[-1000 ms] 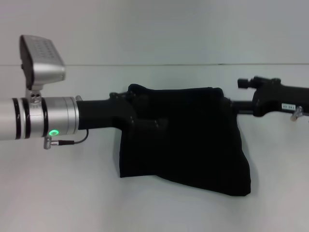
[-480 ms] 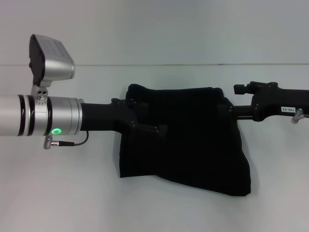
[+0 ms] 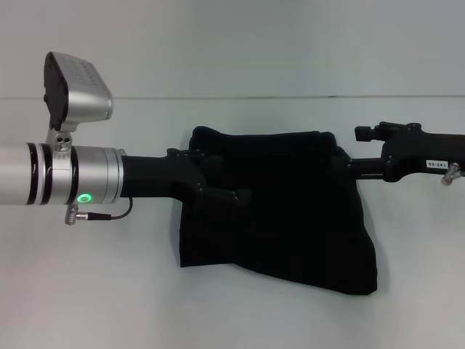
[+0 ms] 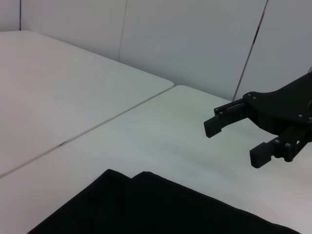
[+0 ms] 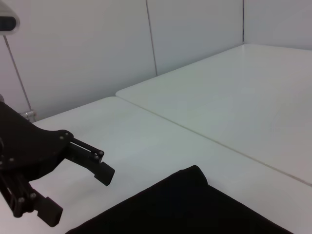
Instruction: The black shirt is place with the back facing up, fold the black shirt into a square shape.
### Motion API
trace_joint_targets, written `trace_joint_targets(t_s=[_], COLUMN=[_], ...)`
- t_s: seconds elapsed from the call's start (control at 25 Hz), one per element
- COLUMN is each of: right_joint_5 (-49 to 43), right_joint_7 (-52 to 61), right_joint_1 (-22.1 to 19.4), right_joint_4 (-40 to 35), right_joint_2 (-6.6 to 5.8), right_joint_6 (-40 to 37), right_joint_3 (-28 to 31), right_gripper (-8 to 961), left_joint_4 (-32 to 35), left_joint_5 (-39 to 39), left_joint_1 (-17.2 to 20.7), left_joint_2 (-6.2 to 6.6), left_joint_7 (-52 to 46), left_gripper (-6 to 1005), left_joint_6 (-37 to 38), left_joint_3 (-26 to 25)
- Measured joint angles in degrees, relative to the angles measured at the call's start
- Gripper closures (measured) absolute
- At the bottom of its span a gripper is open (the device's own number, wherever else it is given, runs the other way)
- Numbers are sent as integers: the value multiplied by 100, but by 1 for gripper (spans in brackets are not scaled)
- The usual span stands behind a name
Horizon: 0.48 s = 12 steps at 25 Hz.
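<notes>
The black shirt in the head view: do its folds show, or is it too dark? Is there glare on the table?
Head view: the black shirt is a nearly flat dark mass, and the left hand merges into it; the table is evenly lit, without glare. Left wrist view: the right hand, open, stands out clearly against the pale table.

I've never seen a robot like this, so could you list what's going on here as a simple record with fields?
Item: black shirt, laid out nearly flat in a broad four-sided shape
Surface: white table
Left gripper: fingers open, at the shirt's left side, not holding it
Right gripper: fingers open, beside the shirt's right edge, holding nothing
Lettering on shirt: none visible
</notes>
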Motion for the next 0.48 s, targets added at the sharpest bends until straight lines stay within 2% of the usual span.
trace_joint_targets(t_s=[0.48], right_joint_5=[1], right_joint_7=[3], right_joint_1=[0], right_joint_4=[1], right_joint_2=[-53], right_joint_6=[10], right_joint_3=[-1], right_gripper=[38], left_joint_4=[-46], left_joint_5=[1], left_joint_1=[0], left_joint_2=[-6], left_joint_7=[-3], left_gripper=[48], left_joint_6=[-137], left_joint_3=[0])
